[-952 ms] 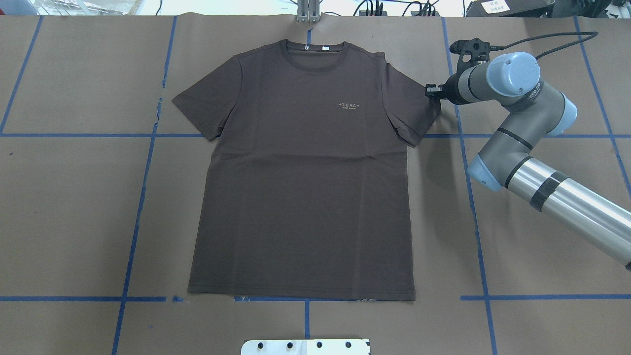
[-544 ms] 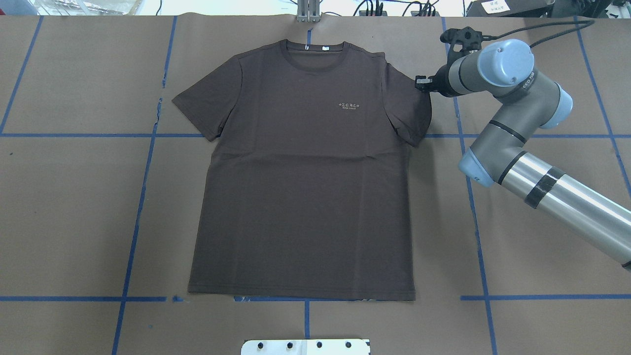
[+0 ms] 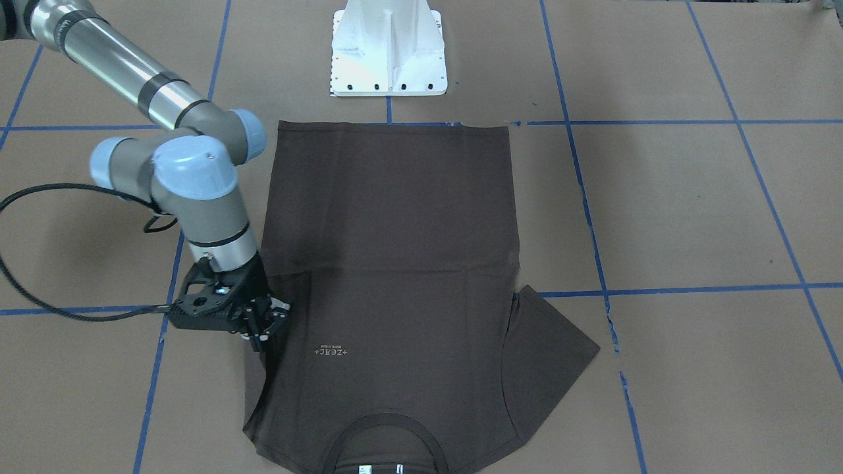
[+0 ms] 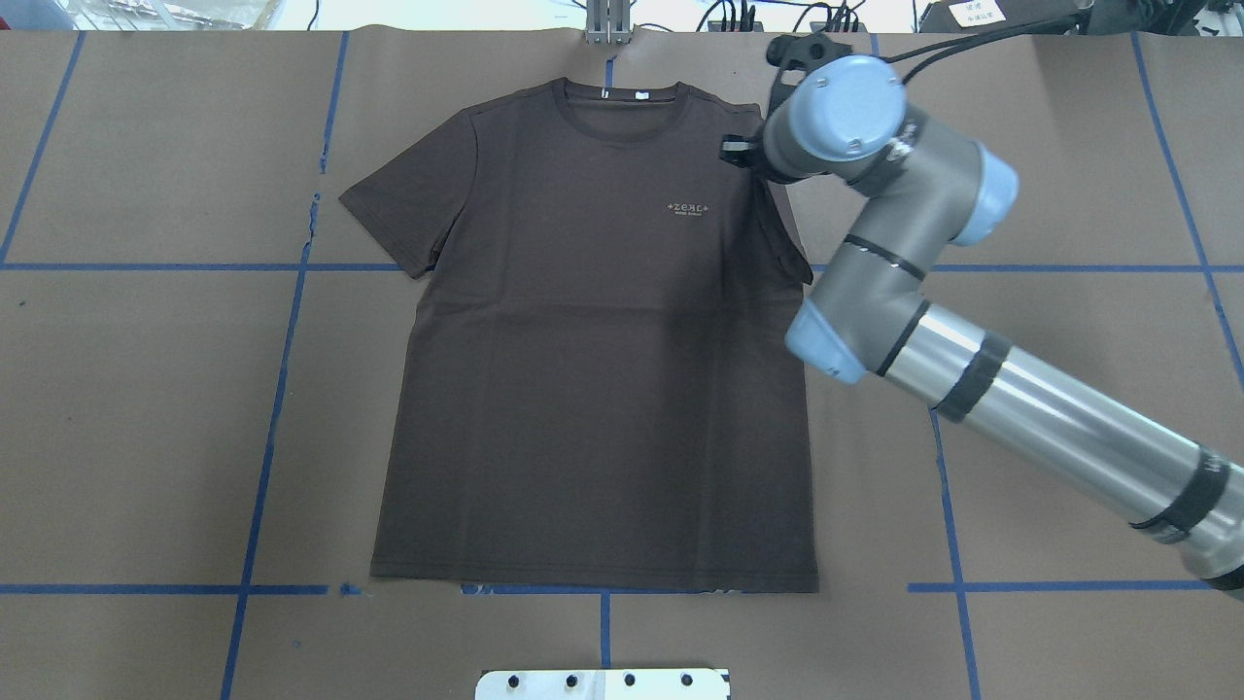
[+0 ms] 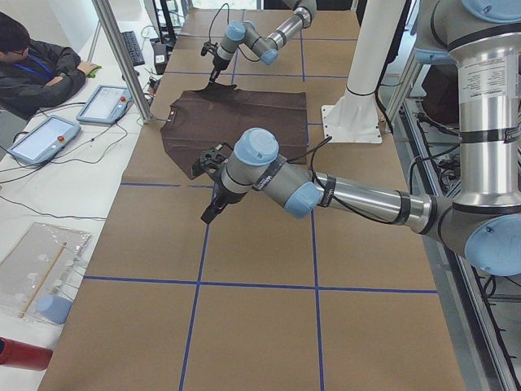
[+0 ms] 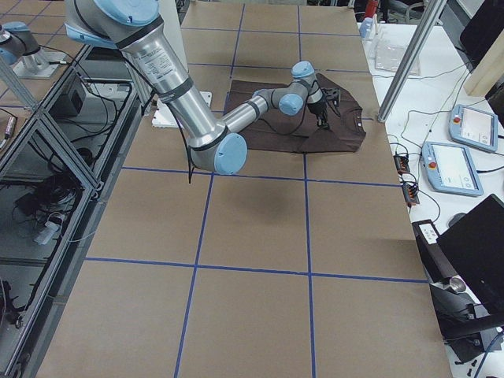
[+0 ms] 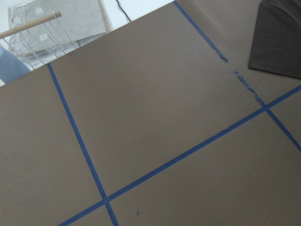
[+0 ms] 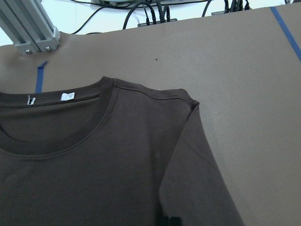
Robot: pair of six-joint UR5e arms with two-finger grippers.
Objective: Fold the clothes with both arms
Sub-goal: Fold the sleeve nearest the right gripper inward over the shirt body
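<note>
The dark brown T-shirt (image 4: pixel 583 389) lies flat on the brown paper table, collar toward the far edge in the top view. My right gripper (image 4: pixel 736 153) is shut on the shirt's right sleeve and holds it lifted and folded inward over the shoulder; it also shows in the front view (image 3: pixel 263 329). The right wrist view shows the folded sleeve (image 8: pixel 197 179) and the collar with white tags (image 8: pixel 66 96). The other sleeve (image 4: pixel 398 209) lies spread out. My left gripper (image 5: pixel 210 213) hovers over bare table away from the shirt; I cannot tell whether it is open.
The white pedestal base (image 3: pixel 387 52) stands at the shirt's hem side. Blue tape lines (image 4: pixel 262 428) grid the table. An aluminium post (image 4: pixel 607 24) and cables sit at the far edge. An operator (image 5: pixel 32 61) and tablets are beside the table.
My right gripper has moved left in the overhead view, from beside the sleeve's edge to over the shoulder, carrying the sleeve inward over the shirt. The rest of the shirt has not moved.
</note>
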